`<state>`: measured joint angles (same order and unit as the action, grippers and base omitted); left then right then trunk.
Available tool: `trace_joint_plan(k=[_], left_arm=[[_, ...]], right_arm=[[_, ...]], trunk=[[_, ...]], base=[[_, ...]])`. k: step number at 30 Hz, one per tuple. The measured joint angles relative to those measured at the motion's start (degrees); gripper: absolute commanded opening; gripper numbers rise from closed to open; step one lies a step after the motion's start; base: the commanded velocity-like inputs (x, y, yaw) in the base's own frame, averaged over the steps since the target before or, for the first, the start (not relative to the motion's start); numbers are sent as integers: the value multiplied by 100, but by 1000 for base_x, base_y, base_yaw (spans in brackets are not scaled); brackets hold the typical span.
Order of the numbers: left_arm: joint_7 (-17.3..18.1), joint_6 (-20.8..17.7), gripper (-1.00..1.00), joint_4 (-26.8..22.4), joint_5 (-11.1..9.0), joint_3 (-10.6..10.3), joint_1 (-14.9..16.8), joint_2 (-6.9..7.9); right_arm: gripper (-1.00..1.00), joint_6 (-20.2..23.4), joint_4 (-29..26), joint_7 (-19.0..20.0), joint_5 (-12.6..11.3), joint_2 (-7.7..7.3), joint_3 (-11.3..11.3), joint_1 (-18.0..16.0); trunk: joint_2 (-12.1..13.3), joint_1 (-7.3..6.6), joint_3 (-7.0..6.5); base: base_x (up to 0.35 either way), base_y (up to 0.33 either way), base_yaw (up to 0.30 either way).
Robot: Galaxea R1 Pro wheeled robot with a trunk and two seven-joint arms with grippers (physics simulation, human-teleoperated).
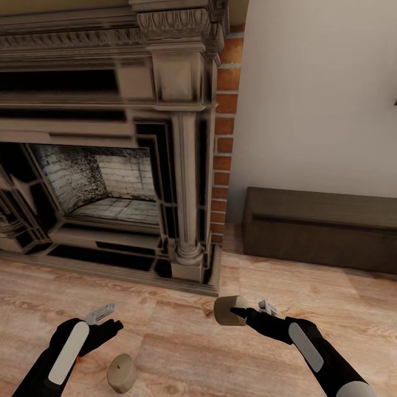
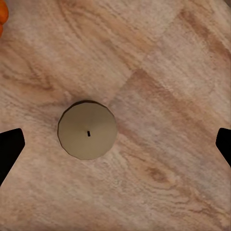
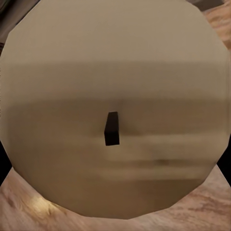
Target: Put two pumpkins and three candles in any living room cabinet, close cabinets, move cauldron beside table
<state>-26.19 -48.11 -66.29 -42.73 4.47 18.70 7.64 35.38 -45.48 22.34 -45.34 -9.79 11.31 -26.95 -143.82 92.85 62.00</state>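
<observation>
Wood-grain floor [image 1: 182, 342] is running across the whole lower frame in the head view, with the stone fireplace [image 1: 110, 149] sitting at the left and centre, brick edging [image 1: 223, 138] just to its right. Left pincer [image 1: 102, 320] is hovering low over the floor at the lower left; in the left wrist view its two dark fingertips [image 2: 9, 149] are showing at opposite edges, spread wide, gripping nothing. One candle [image 1: 121, 373] is standing upright on the floor just beside that pincer, apart from it; in the left wrist view this candle [image 2: 87, 130] is lying left of centre between the fingertips, wick up. An orange sliver of a pumpkin [image 2: 3, 17] is peeking in at that view's corner. Further right, the right pincer [image 1: 242, 314] is holding a second candle [image 1: 230, 310] clear of the floor, tipped on its side, its flat end facing the wrist camera [image 3: 113, 110]. At the far right the cabinet [image 1: 320, 229] is sitting against the pale wall [image 1: 320, 94], fronts looking flush, well apart from both pincers.
</observation>
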Motion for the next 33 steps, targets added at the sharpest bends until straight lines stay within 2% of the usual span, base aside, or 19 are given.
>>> trace_joint_plan(k=[13,20,29,33], left_arm=[[-21,53,100,0,29,0,0,0],[-699,389,100,9,-30,-7,0,-9],[-702,424,100,124,-62,-13,6,-13],[-696,577,100,201,-42,-29,8,-70]], right_arm=[[-100,29,3,-6,4,14,8,0],[-100,32,7,-7,12,18,18,1],[-100,27,0,-7,19,34,34,0],[-100,23,-1,-13,28,42,35,0]], trunk=[[0,0,0],[-9,18,155],[-21,42,354],[-26,52,443]], base=[[0,0,0],[0,0,0],[0,0,0],[0,0,0]])
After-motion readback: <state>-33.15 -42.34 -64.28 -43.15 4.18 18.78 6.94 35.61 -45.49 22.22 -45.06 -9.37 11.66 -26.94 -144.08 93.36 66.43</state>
